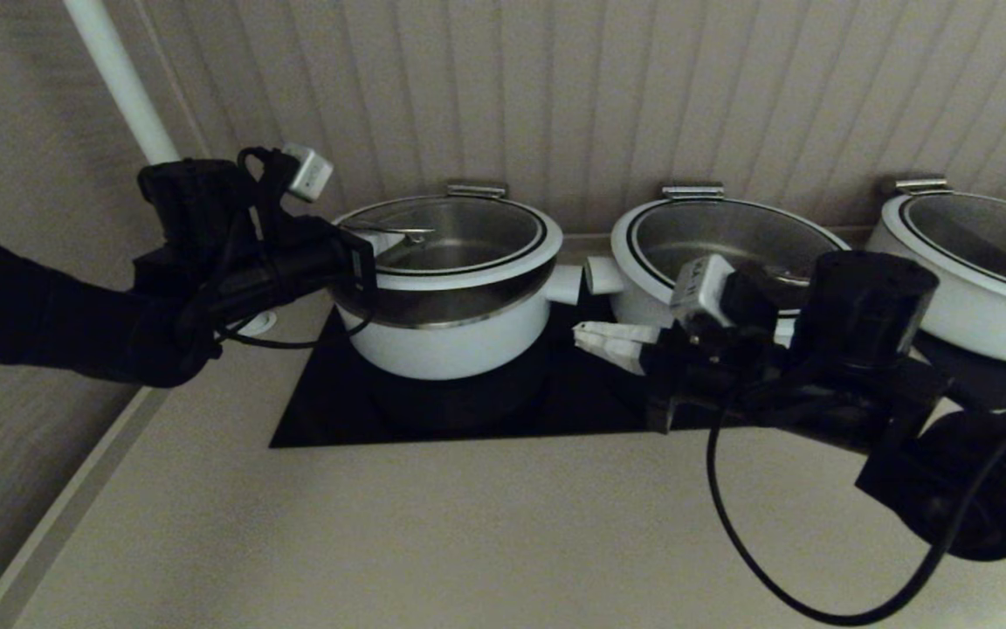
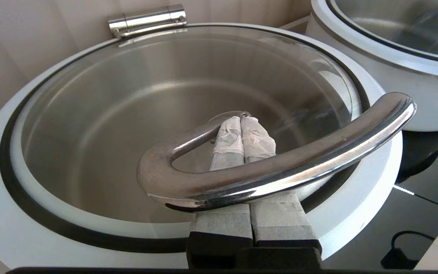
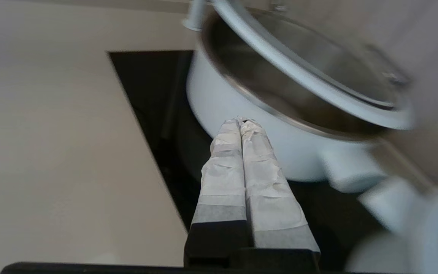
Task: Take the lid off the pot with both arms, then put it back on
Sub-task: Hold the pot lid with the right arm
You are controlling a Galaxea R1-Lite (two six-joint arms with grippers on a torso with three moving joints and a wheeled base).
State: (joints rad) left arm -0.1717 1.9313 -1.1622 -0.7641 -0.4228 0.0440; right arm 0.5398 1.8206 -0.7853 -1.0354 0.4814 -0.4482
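The lid (image 1: 455, 238) is tilted up off the pot (image 1: 451, 328) by the left gripper (image 2: 242, 123), fingers together and hooked under the handle (image 2: 280, 160), while the right gripper (image 3: 240, 123), also closed, should be brought under the rim for level support.

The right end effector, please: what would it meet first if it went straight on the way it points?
Probably the white side wall of the pot; the shut right end effector aims at it, though depth is unclear.

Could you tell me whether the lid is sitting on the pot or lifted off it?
Lifted: the lid hangs tilted above the pot, steel wall showing between them.
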